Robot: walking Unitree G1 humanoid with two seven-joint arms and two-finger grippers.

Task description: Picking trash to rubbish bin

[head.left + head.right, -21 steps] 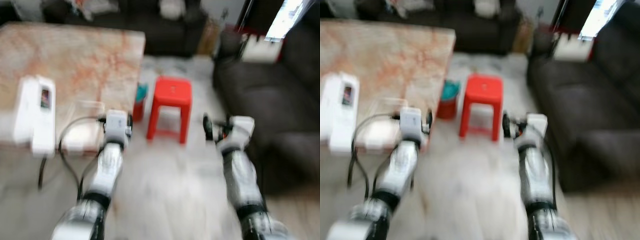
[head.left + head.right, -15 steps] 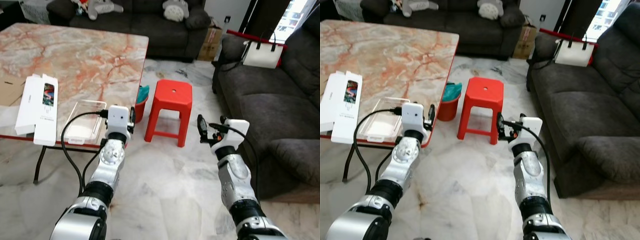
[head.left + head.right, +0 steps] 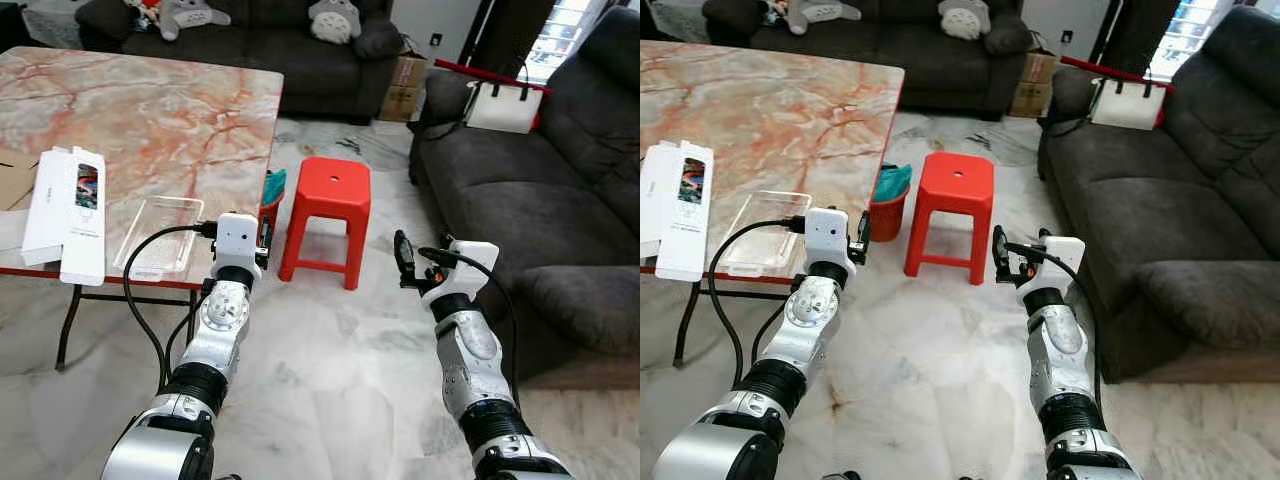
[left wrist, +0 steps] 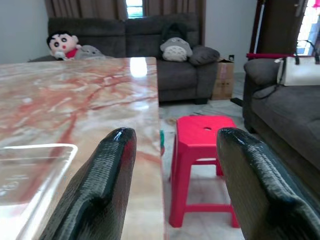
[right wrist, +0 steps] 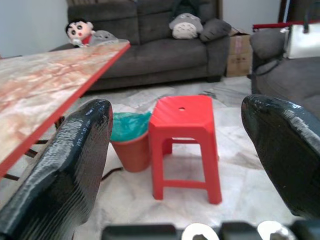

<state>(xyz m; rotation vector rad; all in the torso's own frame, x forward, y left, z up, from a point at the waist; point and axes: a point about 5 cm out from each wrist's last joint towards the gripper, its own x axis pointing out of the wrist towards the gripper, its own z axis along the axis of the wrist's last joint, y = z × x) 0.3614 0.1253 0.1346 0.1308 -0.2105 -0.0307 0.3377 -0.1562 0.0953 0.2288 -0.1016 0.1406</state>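
Left gripper (image 4: pixel 170 180) is hovering at the near edge of the marble table (image 3: pixel 150 110), fingers spread apart, gripping nothing. Right gripper (image 5: pixel 175 165) is hanging over the floor, wide open, empty. Clear plastic tray (image 3: pixel 160 235) and white box (image 3: pixel 68 210) are lying on the table's near part. Beyond, red stool (image 3: pixel 328 205) is standing just beside the orange rubbish bin (image 3: pixel 887 205) with its teal liner.
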